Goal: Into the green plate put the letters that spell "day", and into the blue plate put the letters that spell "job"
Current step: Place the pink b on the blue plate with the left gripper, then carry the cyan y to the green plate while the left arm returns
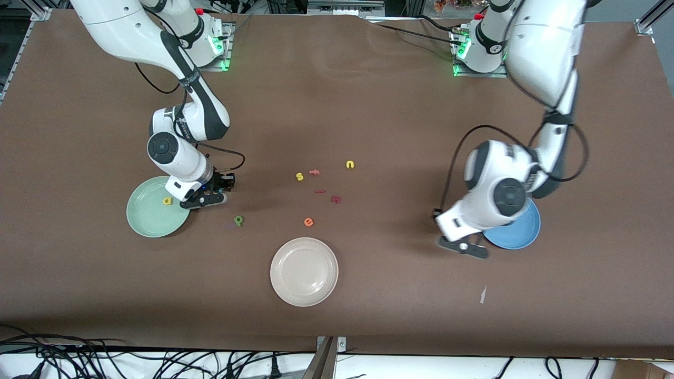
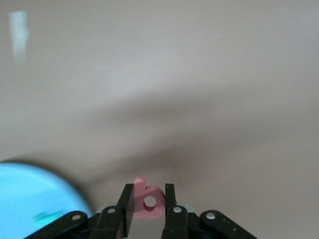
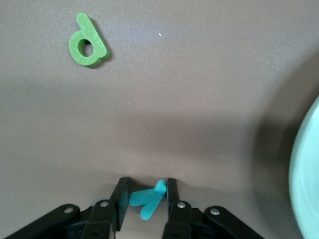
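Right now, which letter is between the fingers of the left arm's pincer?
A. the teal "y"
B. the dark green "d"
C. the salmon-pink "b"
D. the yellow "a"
C: in the left wrist view the salmon-pink "b" sits clamped in the left pincer, near the blue plate; the teal "y" is in the right pincer.

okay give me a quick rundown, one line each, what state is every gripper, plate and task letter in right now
left gripper: shut on the pink b, beside the blue plate
right gripper: closing on the teal y, beside the green plate
green plate: holds the yellow a
green d: flat on table
white plate: empty
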`<state>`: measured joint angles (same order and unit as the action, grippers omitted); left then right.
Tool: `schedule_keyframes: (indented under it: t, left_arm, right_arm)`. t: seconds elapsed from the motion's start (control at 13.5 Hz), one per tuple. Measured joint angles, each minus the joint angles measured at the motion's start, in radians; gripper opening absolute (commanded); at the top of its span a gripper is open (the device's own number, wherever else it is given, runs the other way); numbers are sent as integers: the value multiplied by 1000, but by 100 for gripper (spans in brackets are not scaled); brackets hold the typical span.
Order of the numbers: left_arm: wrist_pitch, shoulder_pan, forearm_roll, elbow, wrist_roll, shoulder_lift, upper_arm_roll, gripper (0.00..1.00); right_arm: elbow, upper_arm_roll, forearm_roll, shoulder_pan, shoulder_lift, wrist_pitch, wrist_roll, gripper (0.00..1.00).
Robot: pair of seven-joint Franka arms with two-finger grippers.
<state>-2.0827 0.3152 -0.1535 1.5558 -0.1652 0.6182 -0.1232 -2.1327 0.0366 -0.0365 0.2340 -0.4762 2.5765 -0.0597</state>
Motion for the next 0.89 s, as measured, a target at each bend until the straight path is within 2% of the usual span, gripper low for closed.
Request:
schedule_keyframes:
  t: [0.15, 0.3, 0.37, 0.45, 0.52, 0.59, 0.89]
  left_arm:
    - [13, -88, 61, 79, -126, -58, 1, 9]
    - [10, -167, 113, 153, -218, -92, 1, 19]
    - [-1, -196, 116, 182, -245, -98, 2, 30]
    - [-23, -213, 116, 206, -260, -100, 3, 42]
    - [-47, -221, 116, 225, -265, -100, 4, 65]
    - [-60, -221, 116, 237, -266, -100, 7, 100]
    - [-71, -222, 116, 254, -264, -117, 14, 100]
  right_arm:
    - [0, 0, 0, -1, 0, 0, 0, 32]
    - [0, 0, 0, -1, 0, 0, 0, 32]
    - [0, 0, 0, -1, 0, 0, 0, 32]
    - [0, 0, 0, -1, 0, 0, 0, 31]
    - [0, 0, 0, -1, 0, 0, 0, 27]
    - [0, 0, 0, -1, 0, 0, 0, 26]
    - [1, -1, 0, -2, 0, -1, 0, 15]
